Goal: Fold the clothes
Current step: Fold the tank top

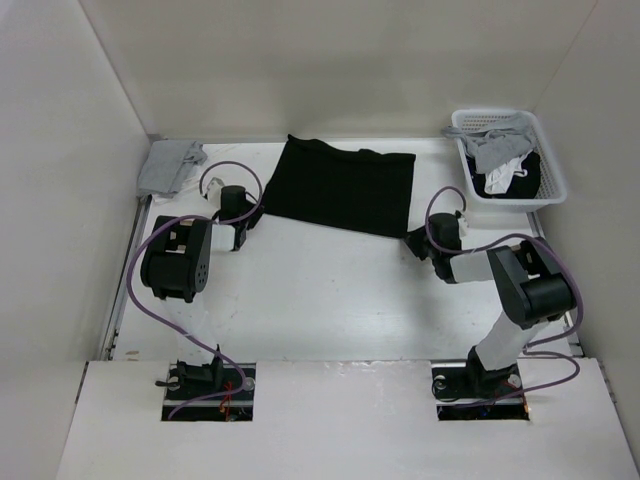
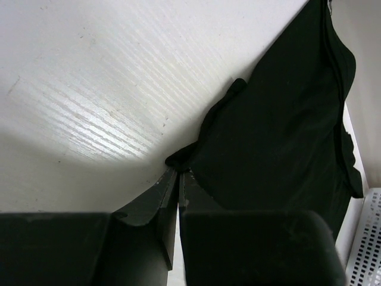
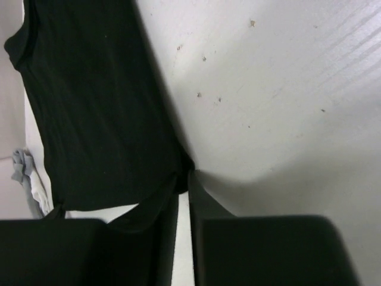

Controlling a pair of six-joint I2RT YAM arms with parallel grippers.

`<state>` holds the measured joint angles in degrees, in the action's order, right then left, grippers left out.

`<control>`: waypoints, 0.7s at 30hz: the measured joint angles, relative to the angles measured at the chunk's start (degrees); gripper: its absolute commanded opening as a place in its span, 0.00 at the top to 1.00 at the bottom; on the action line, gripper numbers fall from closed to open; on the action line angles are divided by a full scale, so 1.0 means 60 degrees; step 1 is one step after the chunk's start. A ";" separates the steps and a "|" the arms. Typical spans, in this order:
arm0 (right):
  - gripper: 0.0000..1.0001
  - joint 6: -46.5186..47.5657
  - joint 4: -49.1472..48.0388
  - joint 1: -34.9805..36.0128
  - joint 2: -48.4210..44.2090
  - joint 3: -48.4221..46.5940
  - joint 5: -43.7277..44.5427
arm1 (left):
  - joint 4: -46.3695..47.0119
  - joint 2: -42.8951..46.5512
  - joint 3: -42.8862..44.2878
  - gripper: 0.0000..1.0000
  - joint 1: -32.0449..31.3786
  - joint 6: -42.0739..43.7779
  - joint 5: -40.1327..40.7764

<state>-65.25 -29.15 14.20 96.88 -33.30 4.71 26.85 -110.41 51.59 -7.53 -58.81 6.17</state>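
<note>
Shirt (image 1: 340, 185) sits far-mid on table (image 1: 330, 300), open room nearside; grey bundle (image 1: 170, 165) far-L, basket (image 1: 556, 178) far-R. My L gripper (image 1: 252, 220) & R gripper (image 1: 412, 240) each clamp a near corner. Black, flat, roughly rectangular.

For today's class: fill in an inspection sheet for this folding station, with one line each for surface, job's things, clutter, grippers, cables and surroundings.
Surface: white table, with a few small specks in the right wrist view.
Job's things: black shirt, spread at the far middle.
Clutter: grey cloth at the far left; white basket of garments at the far right.
Grippers: left gripper shut on the shirt's near left corner; right gripper seems shut on its near right corner.
Cables: purple cables loop along both arms.
Surroundings: white walls on three sides.
</note>
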 measured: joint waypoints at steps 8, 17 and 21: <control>1.00 0.0073 0.0127 0.0062 -0.0481 0.0051 0.0040 | 0.0135 0.0765 -0.0834 1.00 -0.0004 -0.0058 -0.0004; 1.00 0.2116 0.4033 0.1202 -0.9078 0.0204 0.0721 | -0.1545 0.9275 -0.2830 1.00 -0.0353 0.0168 0.0197; 1.00 0.2874 0.6706 0.2353 -1.1591 -0.1534 0.1559 | -0.3351 1.3267 -0.2269 1.00 -0.0736 0.0597 0.0288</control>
<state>-48.01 11.09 28.32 27.33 -42.50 14.06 6.74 -30.81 37.98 -11.94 -55.22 7.90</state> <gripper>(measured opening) 0.007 0.022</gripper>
